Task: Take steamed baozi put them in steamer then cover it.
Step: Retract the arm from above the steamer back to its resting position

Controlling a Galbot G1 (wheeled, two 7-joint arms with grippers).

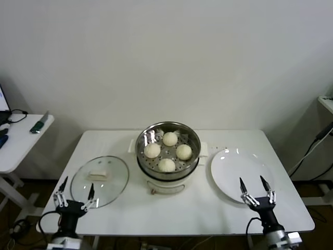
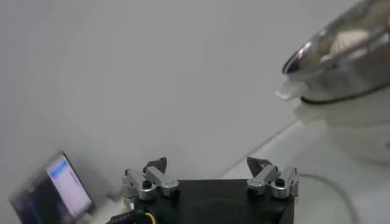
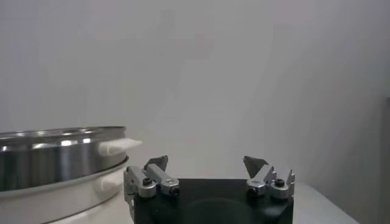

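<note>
Several off-white steamed baozi (image 1: 167,151) lie on the perforated floor of the steel steamer (image 1: 191,161), which stands on its white pot base at the table's middle. The glass cover (image 1: 100,180) with its whitish handle lies flat on the table to the steamer's left. My left gripper (image 1: 77,188) stands open at the front edge, just before the cover, holding nothing. My right gripper (image 1: 255,186) is open over the near rim of the white plate (image 1: 237,167), empty too. The left wrist view shows the open gripper (image 2: 208,165) and the steamer (image 2: 341,58); the right wrist view shows the other gripper (image 3: 206,162) beside the steamer (image 3: 58,153).
A white side table (image 1: 21,138) with a green-handled tool and cables stands at the far left. Another white surface with a cable shows at the right edge (image 1: 326,104). A laptop screen (image 2: 61,182) appears in the left wrist view. White wall behind.
</note>
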